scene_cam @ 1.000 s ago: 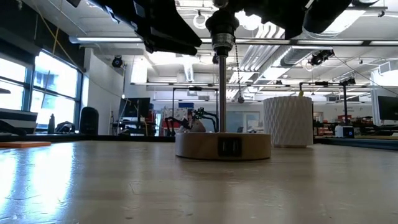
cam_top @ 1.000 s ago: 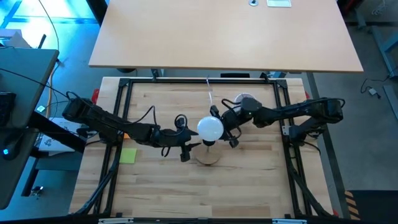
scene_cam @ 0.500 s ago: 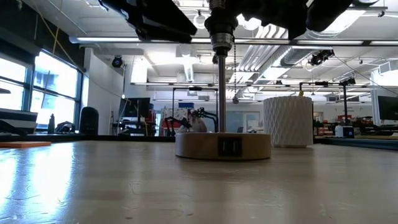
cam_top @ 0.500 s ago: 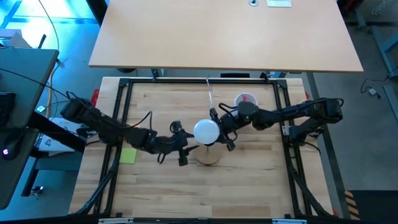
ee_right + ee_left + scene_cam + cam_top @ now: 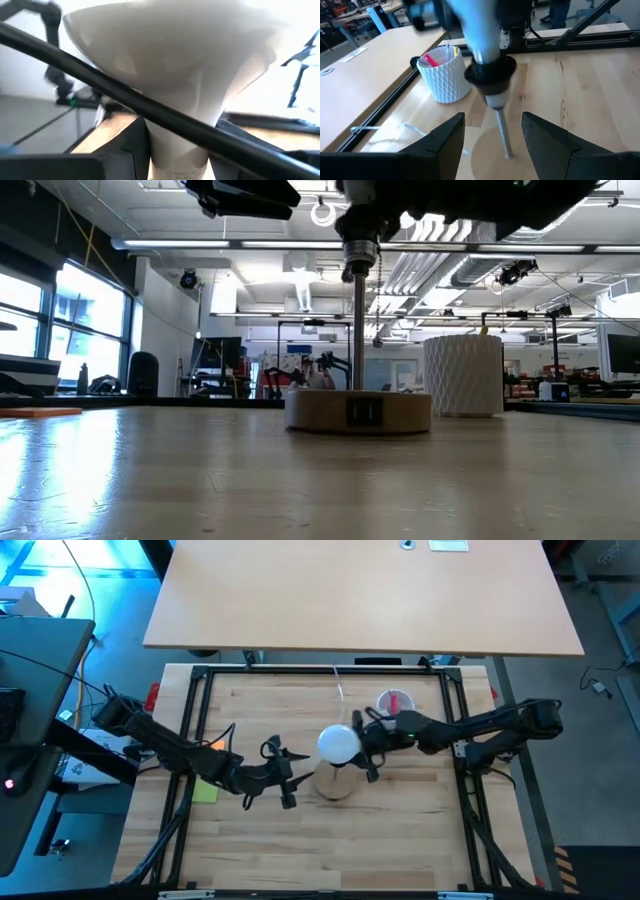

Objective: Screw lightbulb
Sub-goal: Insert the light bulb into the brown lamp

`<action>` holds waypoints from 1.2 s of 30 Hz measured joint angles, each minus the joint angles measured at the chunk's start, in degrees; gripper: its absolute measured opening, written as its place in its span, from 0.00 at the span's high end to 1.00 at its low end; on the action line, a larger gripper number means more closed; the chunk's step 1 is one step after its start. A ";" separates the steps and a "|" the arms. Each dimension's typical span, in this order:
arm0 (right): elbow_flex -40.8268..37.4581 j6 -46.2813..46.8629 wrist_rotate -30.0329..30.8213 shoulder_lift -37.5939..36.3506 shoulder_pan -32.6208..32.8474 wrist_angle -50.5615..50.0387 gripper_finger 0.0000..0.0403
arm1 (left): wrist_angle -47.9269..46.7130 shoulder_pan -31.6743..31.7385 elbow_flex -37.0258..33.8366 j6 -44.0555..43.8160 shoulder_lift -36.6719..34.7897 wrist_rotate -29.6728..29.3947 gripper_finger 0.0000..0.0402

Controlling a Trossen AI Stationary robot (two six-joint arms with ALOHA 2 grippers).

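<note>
The white lightbulb [image 5: 338, 743] stands upright over the lamp, its narrow end in the black socket [image 5: 490, 75] atop the thin metal stem [image 5: 357, 330]. The stem rises from the round wooden base [image 5: 358, 410], which rests flat on the table. My right gripper [image 5: 364, 747] comes from the table's right and is shut on the lightbulb. My left gripper [image 5: 285, 780] stands open to the left of the lamp, clear of it; in the left wrist view its fingers [image 5: 440, 145] frame the stem from a distance. My right gripper pinches the lightbulb's tapering part [image 5: 180, 135] below the globe, one finger [image 5: 120, 155] on each side. The fingers reach in about level from the table's right. The lightbulb stays upright, globe up, its lower end at the socket. A black cable crosses in front.
A white latticed cup [image 5: 393, 703] with pink items stands at the back right of the lamp, close behind my right arm. A yellow-green note [image 5: 206, 790] lies under my left arm. Black frame rails [image 5: 190, 720] border the wooden tabletop.
My left gripper has risen a little beside the lamp's stem, staying open. My right gripper has kept its hold on the lightbulb over the lamp, while its arm has swung a little.
</note>
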 joint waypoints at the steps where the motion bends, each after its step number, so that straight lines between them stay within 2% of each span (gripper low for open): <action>1: -1.37 0.23 1.61 -0.95 0.41 3.07 0.64 | -0.02 -0.04 0.00 -0.12 0.00 -0.07 0.52; 5: -7.18 3.94 3.86 -0.26 1.11 15.11 0.64 | 0.93 -0.02 0.00 0.01 0.00 -0.32 0.52; 9: -9.07 5.36 6.52 1.42 1.11 23.46 0.64 | 1.97 0.42 0.00 0.09 0.00 -1.14 0.52; 20: -6.81 5.17 6.56 5.55 1.11 23.01 0.64 | 5.97 0.53 0.00 3.61 0.00 -2.16 0.52; 36: -6.73 5.78 9.12 5.69 1.11 22.63 0.64 | 8.13 0.70 0.00 4.62 0.00 -4.70 0.52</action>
